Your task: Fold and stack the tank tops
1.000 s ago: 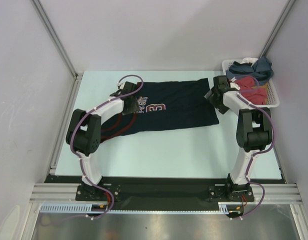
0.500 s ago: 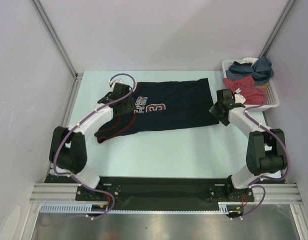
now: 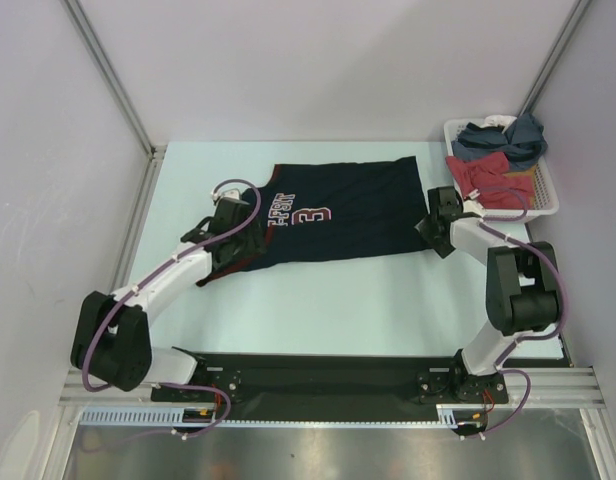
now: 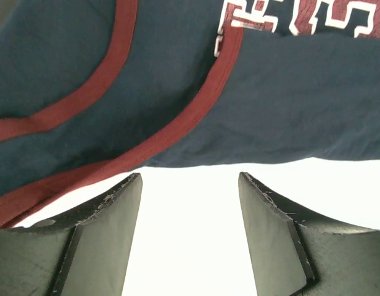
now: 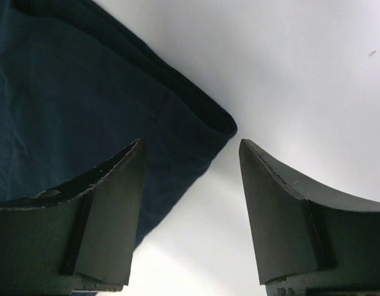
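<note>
We list, from left to right:

1. Left gripper [image 4: 190, 176]. We find it low over the table [image 3: 318, 300], at the near left end of the spread garment. Its fingers [image 4: 110, 213] stand spread apart with only bare tabletop between them. The cloth edge lies just past the fingertips. We cannot tell whether the fingers touch the table.

2. Navy tank top [image 3: 348, 205]. We record it lying flat and unfolded across the far middle of the table, its shoulder end toward the left and its hem toward the right. Dark red trim [image 4: 177, 132] runs along the arm and neck openings. Red lettering edged in white [image 3: 280, 208] and a numeral 3 [image 3: 313, 214] face upward on the chest.

3. Right gripper [image 5: 190, 145]. We find it at the near right corner of the navy tank top. Its fingers [image 5: 103, 203] are parted and grip nothing. The hem corner lies under the gap between them, and the left finger hangs over the cloth. We cannot tell whether it makes contact.

4. White basket [image 3: 551, 190]. It sits at the far right corner of the table, apart from the spread top. In it we note a crumpled slate-blue garment [image 3: 508, 138] at the back and a red garment [image 3: 488, 178] in front.
</note>
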You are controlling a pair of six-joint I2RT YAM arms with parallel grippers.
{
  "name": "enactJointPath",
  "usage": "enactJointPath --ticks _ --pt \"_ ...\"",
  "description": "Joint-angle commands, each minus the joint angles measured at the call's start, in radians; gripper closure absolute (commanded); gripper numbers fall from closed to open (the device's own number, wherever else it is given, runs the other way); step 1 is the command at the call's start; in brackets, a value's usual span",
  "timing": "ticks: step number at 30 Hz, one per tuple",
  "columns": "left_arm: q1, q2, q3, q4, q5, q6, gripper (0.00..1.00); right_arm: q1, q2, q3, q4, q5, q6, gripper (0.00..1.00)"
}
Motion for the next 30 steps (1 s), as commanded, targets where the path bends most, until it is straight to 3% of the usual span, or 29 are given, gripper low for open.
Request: enactJointPath --ticks 1,5,6,9,10,20,30 --pt "-0.003 -0.061 -0.043 0.021 0.026 -0.018 0.31 0.0 0.043 -0.002 0.065 0.044 0.072 0.35" --pt "-0.002 -0.081 -0.07 0.015 0.026 -0.029 0.32 0.0 0.041 -0.034 0.068 0.075 0.11 0.51" --pt "-0.002 -0.085 -0.073 0.007 0.022 -0.029 0.32 0.0 0.031 -0.045 0.066 0.096 0.122 0.66" --pt "-0.002 -0.092 -0.079 -0.019 0.013 -0.033 0.32 -0.001 -0.025 -0.102 0.059 0.133 0.142 0.97" --pt "-0.002 -0.098 -0.082 -0.023 0.011 -0.035 0.32 -0.001 -0.039 -0.114 0.042 0.139 0.147 1.0" --pt "0.012 -0.168 -0.161 -0.066 0.006 -0.049 0.3 -0.029 -0.216 -0.274 -0.001 0.133 0.096 1.0" --pt "0.109 -0.377 -0.204 -0.083 0.042 -0.092 0.27 -0.198 -0.395 -0.406 -0.009 0.044 -0.013 1.0"
